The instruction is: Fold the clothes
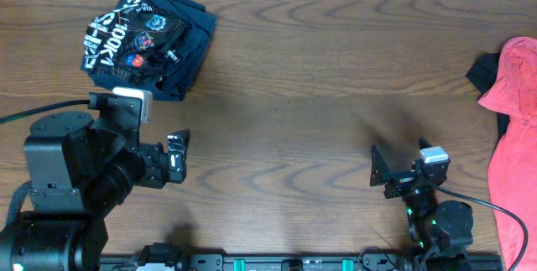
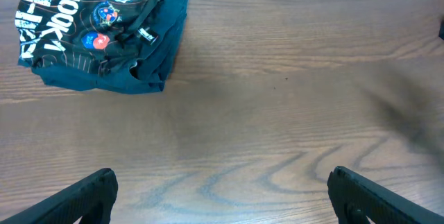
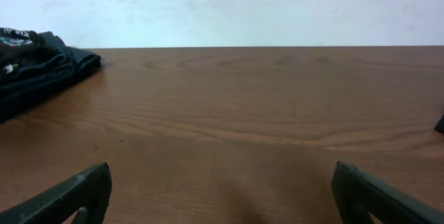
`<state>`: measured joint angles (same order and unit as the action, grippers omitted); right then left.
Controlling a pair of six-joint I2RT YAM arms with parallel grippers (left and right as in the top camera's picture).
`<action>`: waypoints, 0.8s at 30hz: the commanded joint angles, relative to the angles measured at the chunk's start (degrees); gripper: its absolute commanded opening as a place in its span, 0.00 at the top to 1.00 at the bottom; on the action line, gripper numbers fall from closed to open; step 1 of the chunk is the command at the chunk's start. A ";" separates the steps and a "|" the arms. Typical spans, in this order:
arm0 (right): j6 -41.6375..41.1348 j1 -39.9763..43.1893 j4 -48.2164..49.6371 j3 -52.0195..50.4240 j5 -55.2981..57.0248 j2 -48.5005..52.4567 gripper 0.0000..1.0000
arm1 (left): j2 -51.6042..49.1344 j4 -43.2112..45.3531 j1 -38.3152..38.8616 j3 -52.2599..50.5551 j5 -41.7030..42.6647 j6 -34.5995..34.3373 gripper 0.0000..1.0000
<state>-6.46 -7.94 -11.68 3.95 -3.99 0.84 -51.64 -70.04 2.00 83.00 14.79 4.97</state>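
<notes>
The black jersey [image 1: 134,38] with white letters and round badges lies in a bunched heap on the brown wooden table [image 1: 294,78]. It sits on top of a dark blue garment [image 1: 191,49], which peeks out from under it on one side.

The left gripper [image 1: 178,158] is near the jersey, on the side closer to the robot. Its two black fingers [image 2: 83,196] are spread as wide as they go. There is only bare wood between them. It holds nothing and does not touch the jersey. In the left wrist view the jersey is up ahead of the fingers and a bit to one side, with a strip of table in between.

The right gripper [image 1: 379,170] is well apart from the jersey, far across the table from it. Its fingers [image 3: 76,196] are also spread wide, and nothing is between them. It touches no cloth. In the right wrist view only a dark edge of the heap shows, far off by the white wall.

A coral-red garment [image 1: 516,137] lies at the end of the table farthest from the jersey. A bit of black cloth [image 1: 482,74] sticks out from behind it.
</notes>
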 commanded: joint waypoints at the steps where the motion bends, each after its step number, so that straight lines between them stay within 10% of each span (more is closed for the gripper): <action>1: 0.76 0.48 0.15 -0.44 0.76 -0.50 0.01 | 0.04 0.22 0.22 0.37 -0.33 0.76 0.02; 24: 0.76 0.48 0.13 -0.44 0.76 -0.50 0.01 | 2.71 8.22 0.22 -4.52 -1.99 1.44 0.02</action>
<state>-6.46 -7.94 -11.68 3.95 -3.99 0.84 -50.59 -65.34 2.00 81.12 14.17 5.17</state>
